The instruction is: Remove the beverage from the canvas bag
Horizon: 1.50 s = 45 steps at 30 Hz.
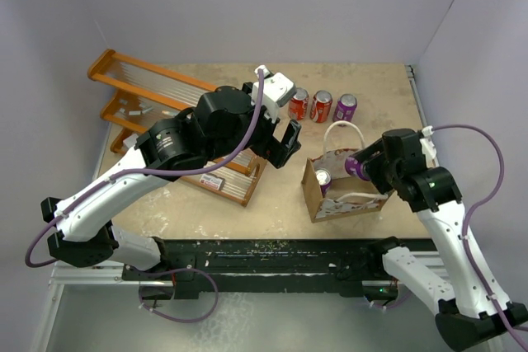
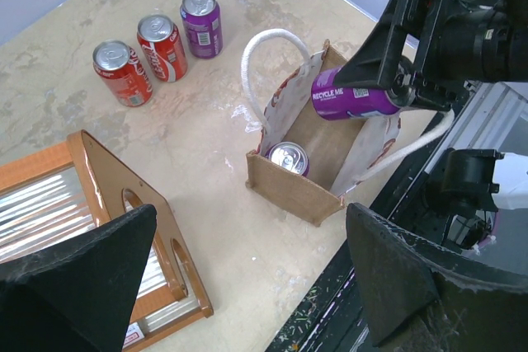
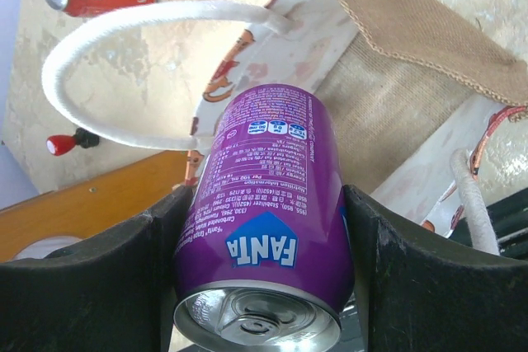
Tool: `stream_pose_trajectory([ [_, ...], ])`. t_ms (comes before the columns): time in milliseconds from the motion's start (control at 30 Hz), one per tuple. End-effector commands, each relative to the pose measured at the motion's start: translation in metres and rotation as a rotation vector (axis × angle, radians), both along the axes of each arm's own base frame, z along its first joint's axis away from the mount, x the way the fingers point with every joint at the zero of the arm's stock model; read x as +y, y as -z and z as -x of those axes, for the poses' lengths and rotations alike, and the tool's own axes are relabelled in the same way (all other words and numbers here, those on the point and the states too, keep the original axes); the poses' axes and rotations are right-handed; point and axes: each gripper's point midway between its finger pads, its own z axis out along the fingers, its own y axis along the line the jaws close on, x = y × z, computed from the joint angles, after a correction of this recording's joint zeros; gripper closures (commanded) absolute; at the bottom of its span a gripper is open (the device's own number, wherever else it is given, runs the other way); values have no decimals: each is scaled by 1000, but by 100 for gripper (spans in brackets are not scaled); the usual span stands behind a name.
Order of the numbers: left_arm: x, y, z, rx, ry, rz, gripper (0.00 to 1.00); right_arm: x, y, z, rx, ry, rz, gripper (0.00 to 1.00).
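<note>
A purple Fanta can (image 3: 264,187) lay on its side, clamped firmly across its body by the right gripper (image 3: 262,265), directly above the open mouth of the canvas bag (image 1: 318,197). The bag stood upright near the front edge of the tabletop (image 1: 375,80). One white loop handle (image 2: 268,47) arched on the far side of the can and the other (image 2: 417,139) ran beneath the gripper. A second can (image 2: 287,157) stood upright inside, against the brown end wall. The left gripper (image 2: 239,278) hung with its jaws wide apart and nothing between them, above the tabletop to the left of the bag and near a wooden rack (image 1: 148,88). Two red cans (image 1: 309,105) and a purple one (image 1: 345,107) stood in a row behind the bag.

The step in hand appeared to be lifting the held can clear of the bag. It would be done best by rising straight up with the squeeze unchanged until the can was above both the rim and the handles. Only then should it travel sideways to a bare patch of tabletop. A loop caught on a finger or on the can's end would likely drag or tip the light bag, and the sideways can would have to be turned upright before release
</note>
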Motion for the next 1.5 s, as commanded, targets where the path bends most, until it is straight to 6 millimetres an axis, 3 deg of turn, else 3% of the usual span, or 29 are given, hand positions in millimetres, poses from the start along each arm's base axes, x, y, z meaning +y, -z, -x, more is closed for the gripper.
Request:
stream_pose_trajectory([
  [0,-4,-15,2,-17,9,62,1,-8,-46,-21,-134,16,49,100],
  [200,-2,-18,0,-33,-2,59,1,-10,-69,-35,-159,-7,110,100],
  [500,-2,-17,-3,-44,-12,48,1,-36,-93,-38,-206,60,234,100],
  [867,-1,-12,-9,-61,-37,17,1,-57,-104,-58,-225,122,392,100],
  [1133,-1,-19,-32,-139,-109,-35,1,-74,-95,-93,-234,152,515,100],
  [1300,-6,-18,-50,-170,-143,-77,1,-95,-76,-124,-182,197,516,100],
  [1467,0,-15,-69,-177,-190,-92,1,-103,-57,-161,-154,191,479,100],
])
